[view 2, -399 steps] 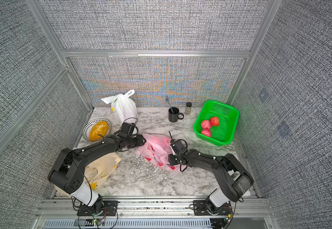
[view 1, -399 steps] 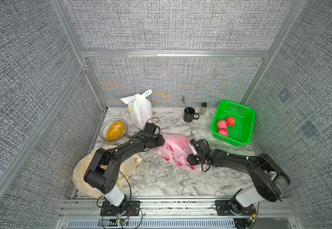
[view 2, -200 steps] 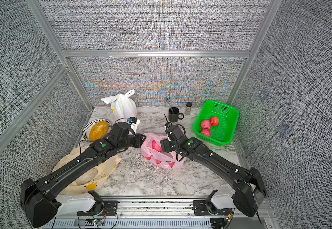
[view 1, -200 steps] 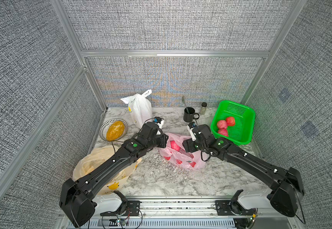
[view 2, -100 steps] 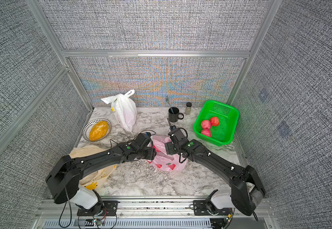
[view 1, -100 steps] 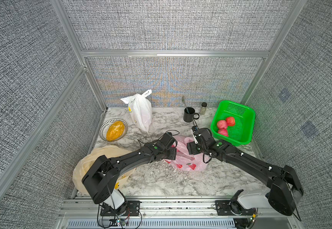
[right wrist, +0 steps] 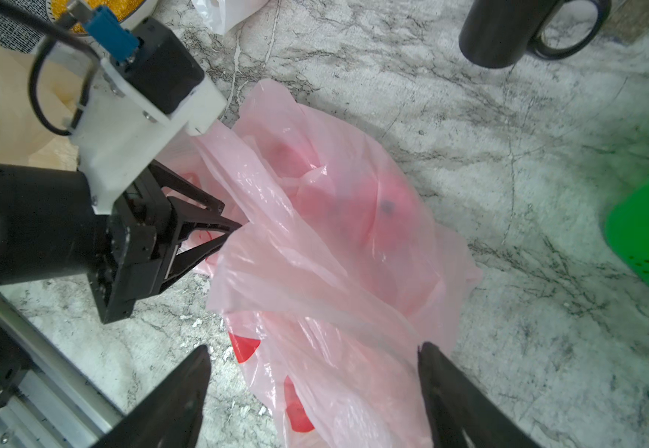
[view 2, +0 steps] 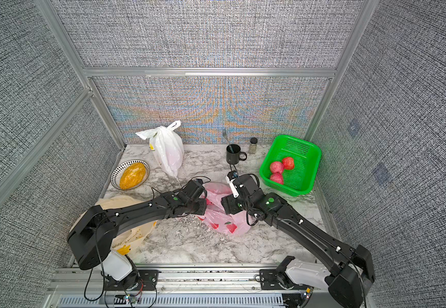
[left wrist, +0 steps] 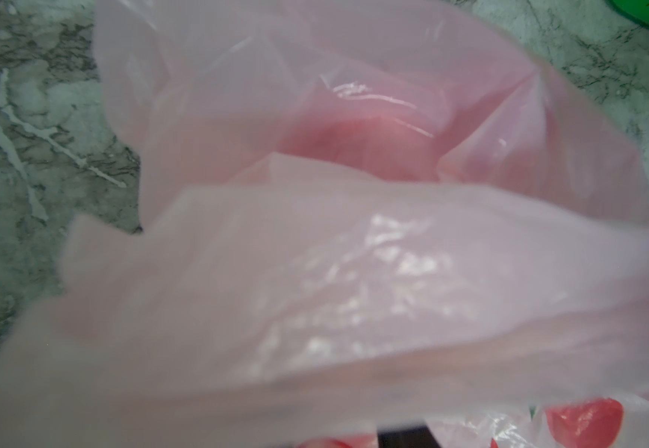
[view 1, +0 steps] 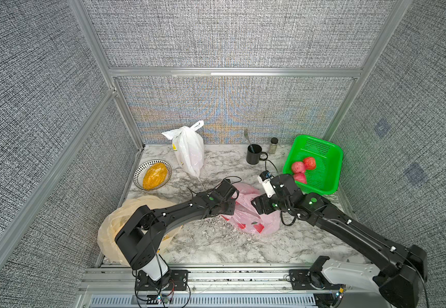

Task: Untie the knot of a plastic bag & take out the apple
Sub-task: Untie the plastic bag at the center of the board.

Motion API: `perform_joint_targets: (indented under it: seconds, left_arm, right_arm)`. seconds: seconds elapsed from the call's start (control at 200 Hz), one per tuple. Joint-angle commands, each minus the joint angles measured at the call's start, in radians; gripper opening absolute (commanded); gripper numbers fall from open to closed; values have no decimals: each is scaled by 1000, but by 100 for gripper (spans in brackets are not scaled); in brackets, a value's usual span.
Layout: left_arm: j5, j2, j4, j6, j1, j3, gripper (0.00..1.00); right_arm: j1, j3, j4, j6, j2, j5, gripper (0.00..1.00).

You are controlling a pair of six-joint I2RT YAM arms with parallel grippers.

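Step in hand: opening the bag mouth to get at the fruit. No tight knot is showing in any view, so the untying is probably done, though a fold could be hiding it.

The left pincer (right wrist: 233, 229) is pinching a fold of the pink bag (view 1: 245, 213), its tips closing to a point on the film. The right pincer (right wrist: 313, 351) is hovering with its fingers spread wide, holding nothing, and the bag is lying directly under and ahead of it. The bag is sitting between the two pincers on the bench (right wrist: 470, 116).

The apple (right wrist: 369, 205) is sitting inside the bag, just beyond the left pincer's tips and ahead of the right pincer. It is showing only as a rounded red mass through the plastic.

Next move, as a guess: the left pincer is holding the film up and aside while the right one is going in through the opening. That needs a clear gap, otherwise the fingers are catching plastic instead of fruit.

Materials: the bag is thin, translucent pink film, crinkly and glossy, limp, with red printed patches. It is likely to slide and bunch. The apple is looking firm and smooth. The bench is hard marble-pattern, grey-veined. The green basket (view 1: 323, 149), perforated rigid plastic, is standing off the right pincer's outer side.
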Motion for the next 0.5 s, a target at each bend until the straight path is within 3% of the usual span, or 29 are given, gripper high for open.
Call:
perform_joint_targets:
  seconds: [0.0,0.095,0.175,0.36,0.495]
  left_arm:
    - [-13,-6,25,10,1,-4,36]
    - [-17,-9,29,10,1,-8,36]
    - [-18,-12,33,8,1,-13,36]
    - [-14,-13,51,4,0,-27,35]
    - [-10,-2,50,7,1,-19,35]
  right_arm:
    - [4,27,113,-116,34,109,86]
    - [-1,101,139,-150,90,204,86]
    - [-20,144,165,-171,108,208,86]
    - [-135,154,223,-185,196,53,85]
    - [-137,195,152,-217,322,-75,82]
